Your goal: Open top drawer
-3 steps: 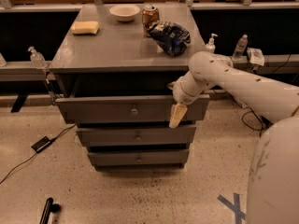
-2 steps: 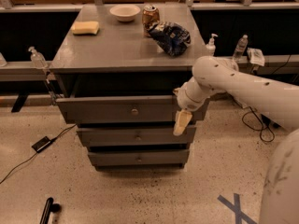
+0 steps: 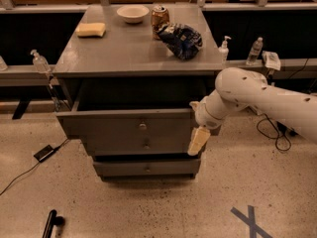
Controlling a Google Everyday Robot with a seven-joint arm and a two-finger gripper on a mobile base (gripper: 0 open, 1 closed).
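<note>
The top drawer [image 3: 114, 128] is a wide grey drawer with a small round brass knob [image 3: 142, 126] at its centre. It stands pulled out from under the grey table top [image 3: 124, 48], with a dark gap showing behind its front panel. My gripper [image 3: 198, 141] is cream-coloured and points down at the right end of the drawer's front panel, on the white arm [image 3: 257, 98] that comes in from the right. Two narrower grey drawers [image 3: 147, 168] sit below it.
On the table top are a yellow sponge [image 3: 91, 29], a white bowl [image 3: 132, 13], a can [image 3: 159, 16] and a dark chip bag [image 3: 181, 34]. Bottles [image 3: 254, 51] stand on side ledges. A cable with a black box [image 3: 44, 152] and a blue tape cross [image 3: 247, 219] are on the floor.
The top drawer's front panel stands farther out from the cabinet than before. My gripper has moved outward and a little right along the drawer's right end.
</note>
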